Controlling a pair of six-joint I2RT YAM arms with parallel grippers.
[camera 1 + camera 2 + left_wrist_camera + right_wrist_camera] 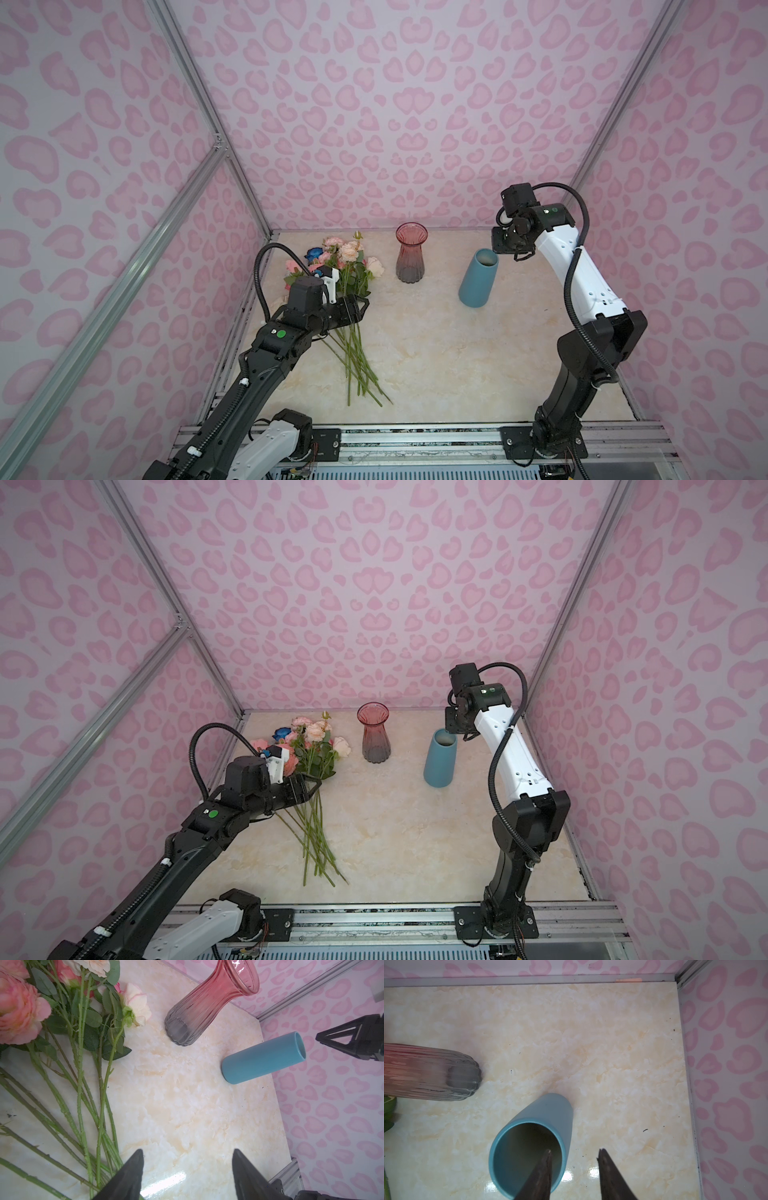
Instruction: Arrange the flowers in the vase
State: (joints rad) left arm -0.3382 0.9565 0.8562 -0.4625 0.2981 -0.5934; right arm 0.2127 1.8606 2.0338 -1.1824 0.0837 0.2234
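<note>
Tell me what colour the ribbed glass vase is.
The glass vase fades from pink-red rim to grey base; best in the left wrist view.

Enclosed cell. Back wall [374, 104], left wall [83, 174] and right wall [706, 166] all pale lilac with a pink leopard-spot and heart print. Silver aluminium posts [201, 91] run up both rear corners; a diagonal brace [124, 274] crosses the left wall. Base is a glossy cream marble-look tabletop [436, 353] with tan veining, a few dark specks [645, 1130] and white glare streaks [166, 1181]. Aluminium rail [415, 434] along the near edge. Light soft, even; shadows faint.
</note>
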